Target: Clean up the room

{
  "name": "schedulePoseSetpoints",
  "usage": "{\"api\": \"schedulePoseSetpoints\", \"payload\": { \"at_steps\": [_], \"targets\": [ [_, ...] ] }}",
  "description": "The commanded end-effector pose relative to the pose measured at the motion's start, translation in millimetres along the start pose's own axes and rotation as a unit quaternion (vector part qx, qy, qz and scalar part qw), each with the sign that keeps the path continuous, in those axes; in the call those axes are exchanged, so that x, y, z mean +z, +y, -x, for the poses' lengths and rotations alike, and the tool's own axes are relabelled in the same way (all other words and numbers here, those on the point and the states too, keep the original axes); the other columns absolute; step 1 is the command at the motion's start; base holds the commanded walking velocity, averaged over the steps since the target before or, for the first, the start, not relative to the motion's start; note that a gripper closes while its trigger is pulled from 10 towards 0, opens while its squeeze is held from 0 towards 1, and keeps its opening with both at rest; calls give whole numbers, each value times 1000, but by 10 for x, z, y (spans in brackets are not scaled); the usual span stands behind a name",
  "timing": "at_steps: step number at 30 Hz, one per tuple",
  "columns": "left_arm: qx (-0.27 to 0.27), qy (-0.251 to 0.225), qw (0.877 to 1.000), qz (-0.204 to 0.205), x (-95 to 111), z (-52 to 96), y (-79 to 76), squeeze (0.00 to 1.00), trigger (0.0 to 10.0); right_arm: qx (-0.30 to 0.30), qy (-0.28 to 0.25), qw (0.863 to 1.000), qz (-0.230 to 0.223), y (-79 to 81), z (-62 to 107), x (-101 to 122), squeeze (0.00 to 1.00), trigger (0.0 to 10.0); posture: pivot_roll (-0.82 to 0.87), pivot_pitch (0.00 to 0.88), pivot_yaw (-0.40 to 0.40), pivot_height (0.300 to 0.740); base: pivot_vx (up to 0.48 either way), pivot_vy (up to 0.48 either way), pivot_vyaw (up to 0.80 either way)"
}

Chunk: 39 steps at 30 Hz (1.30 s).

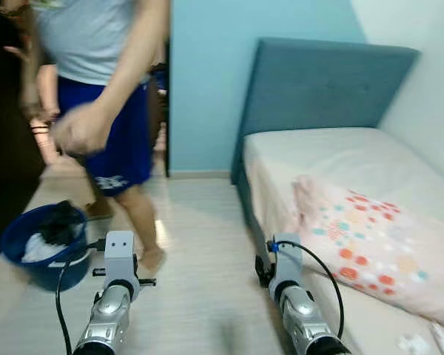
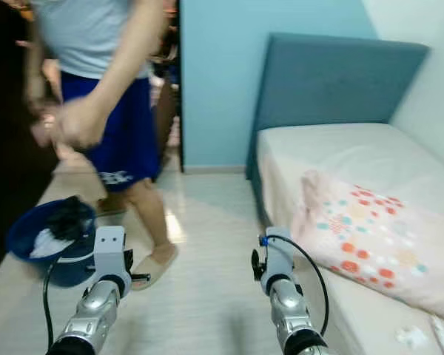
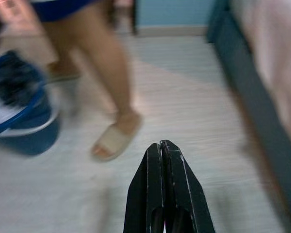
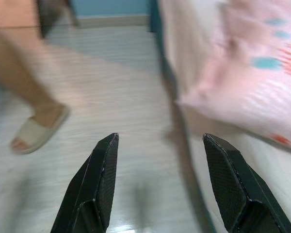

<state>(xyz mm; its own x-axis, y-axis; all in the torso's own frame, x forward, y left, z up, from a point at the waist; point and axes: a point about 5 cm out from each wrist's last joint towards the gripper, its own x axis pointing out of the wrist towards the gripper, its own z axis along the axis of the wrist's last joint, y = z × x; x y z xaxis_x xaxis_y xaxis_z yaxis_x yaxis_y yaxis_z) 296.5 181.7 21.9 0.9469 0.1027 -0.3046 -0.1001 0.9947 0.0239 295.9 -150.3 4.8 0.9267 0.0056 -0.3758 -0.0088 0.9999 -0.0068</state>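
Both arms are held out low over the floor (image 1: 200, 296), carrying nothing, and on the move. The left tool (image 3: 161, 148) has its fingers pressed together; the right tool (image 4: 160, 141) is spread wide. A person (image 1: 103, 89) in blue shorts and a slipper (image 3: 111, 141) is walking across in front. The likely things to tidy: a blue bucket (image 1: 41, 251) of clothes on the floor at the left, and a spotted pillow (image 1: 362, 244) lying askew on the bed (image 1: 333, 155), near its edge. Pale plank floor, blue wall (image 1: 207, 81), padded headboard (image 1: 318, 81).
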Motion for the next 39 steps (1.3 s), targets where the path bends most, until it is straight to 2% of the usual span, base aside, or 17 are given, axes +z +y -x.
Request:
{"api": "schedulePoseSetpoints", "payload": {
  "at_steps": [1,5,20,21,24,31,35,37,39],
  "targets": [
    [-15,0,1000,9,-14,3,-66,0,10000,-8,6,1000,-7,-47,8,-19,0,10000,4,0,-100,740,0,0,-800],
    [-26,-6,999,30,-23,30,-94,0,10000,-12,9,1000,-7,-76,16,-38,0,10000,1,0,-98,740,0,0,-800],
    [-48,-11,998,34,-16,48,-127,0,10000,-18,13,1000,-1,-150,37,-74,0,10000,-2,0,-102,740,0,0,-800],
    [-49,-6,998,29,-25,49,-122,0,10000,-18,13,1000,-1,-153,38,-74,0,10000,-1,0,-103,740,0,0,-800],
    [-29,-9,999,-19,-28,39,-74,0,10000,-17,13,1000,0,-153,42,-80,0,10000,1,0,-104,740,0,0,-800],
    [-45,-24,998,-24,-3,50,-121,0,10000,-31,8,999,-12,-192,52,-81,0,10000,5,0,-110,740,0,0,-800],
    [-44,-25,999,-13,12,47,-123,0,10000,-36,-6,999,-14,-189,43,-32,0,10000,5,0,-110,740,0,0,-800],
    [-37,-24,999,-13,14,43,-115,0,10000,-36,-10,999,-11,-187,42,-22,0,10000,11,0,-110,740,0,0,-800],
    [1,-13,999,-30,2,22,-69,0,10000,-36,-20,999,-3,-185,44,0,0,10000,10,0,-109,740,0,0,-800]
  ]
}}
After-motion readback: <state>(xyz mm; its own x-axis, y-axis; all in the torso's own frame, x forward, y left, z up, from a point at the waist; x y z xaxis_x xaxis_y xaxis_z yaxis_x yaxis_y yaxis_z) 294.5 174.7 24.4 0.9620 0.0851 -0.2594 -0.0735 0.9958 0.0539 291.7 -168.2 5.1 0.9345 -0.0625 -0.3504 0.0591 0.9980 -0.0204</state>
